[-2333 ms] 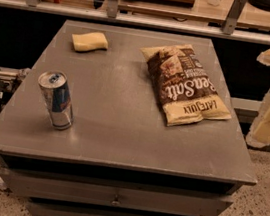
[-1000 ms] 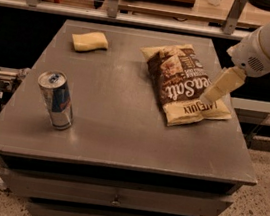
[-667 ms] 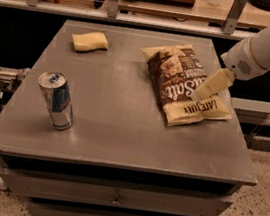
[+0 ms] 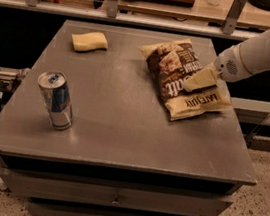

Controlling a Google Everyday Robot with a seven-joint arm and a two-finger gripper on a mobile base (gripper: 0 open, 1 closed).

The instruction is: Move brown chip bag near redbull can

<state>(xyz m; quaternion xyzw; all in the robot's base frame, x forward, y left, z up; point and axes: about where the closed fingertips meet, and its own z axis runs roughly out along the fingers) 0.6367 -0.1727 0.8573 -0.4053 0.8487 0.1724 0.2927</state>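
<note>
The redbull can (image 4: 55,100) stands upright on the grey table (image 4: 121,133), well apart from the gripper (image 4: 199,79), leftward as seen and nearer the front edge. The brown chip bag (image 4: 171,70) is between the gripper's fingers. The gripper is partly open and closing. A yellow sponge (image 4: 89,41) lies farther back, well left of it.

One can (image 4: 55,100), sponge (image 4: 89,41), bag (image 4: 168,64) between end effector's fingers
</note>
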